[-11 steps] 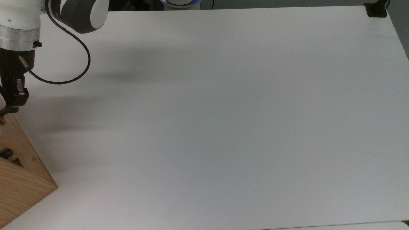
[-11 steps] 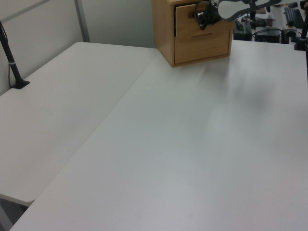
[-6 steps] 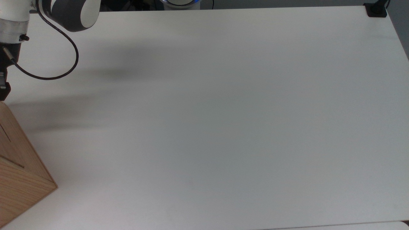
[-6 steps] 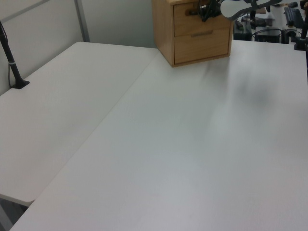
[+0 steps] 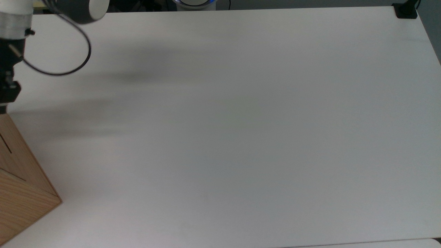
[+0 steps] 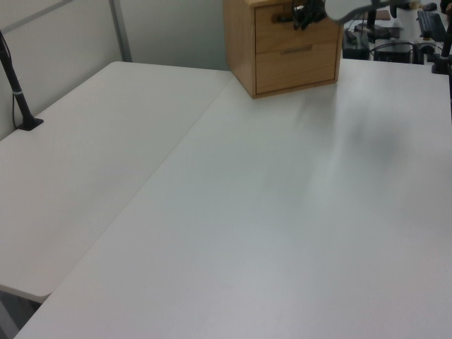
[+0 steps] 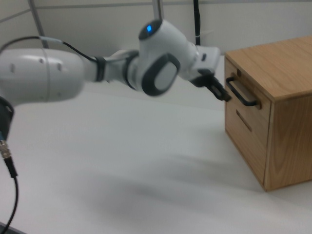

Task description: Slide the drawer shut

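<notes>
Drawer (image 7: 242,90) sits flush in the top of the wooden cabinet (image 7: 280,109) on the white table (image 7: 122,161), with the gripper (image 7: 218,89) just beside its black handle (image 7: 242,91), seemingly touching it, though I cannot tell whether the fingers are apart.

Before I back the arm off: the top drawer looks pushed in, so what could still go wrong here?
The gripper sits right beside the drawer's black handle; a careless retreat could snag it and drag the drawer out again. The cabinet stands loose on the table, so further pushing might shove it.
</notes>
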{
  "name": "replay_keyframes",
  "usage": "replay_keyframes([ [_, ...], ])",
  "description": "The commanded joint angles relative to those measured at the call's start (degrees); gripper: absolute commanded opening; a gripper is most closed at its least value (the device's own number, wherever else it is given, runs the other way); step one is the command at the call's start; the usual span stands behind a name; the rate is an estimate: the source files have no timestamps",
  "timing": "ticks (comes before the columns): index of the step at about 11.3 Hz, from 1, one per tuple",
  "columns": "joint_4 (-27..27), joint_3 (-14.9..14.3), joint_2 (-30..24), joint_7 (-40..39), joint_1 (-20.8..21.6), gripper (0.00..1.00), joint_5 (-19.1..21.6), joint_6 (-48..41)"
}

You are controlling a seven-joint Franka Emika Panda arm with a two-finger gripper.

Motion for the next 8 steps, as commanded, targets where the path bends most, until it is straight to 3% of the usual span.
replay_keyframes([
  [1, -3.95, 3.69, -11.81, -10.02, 2.72, 0.88, -0.08, -25.07],
  [2, -4.12, 4.75, -13.66, -12.49, 4.29, 1.0, -0.08, -32.11],
  [3, -4.3, 5.71, -15.16, -15.82, 6.31, 1.0, -0.17, -37.84],
  [6, -6.4, 12.21, -20.69, -21.21, 8.86, 1.0, -0.34, -49.04],
  [8, -8.68, 12.66, -22.72, -22.88, 11.5, 1.0, -0.34, -50.29],
])
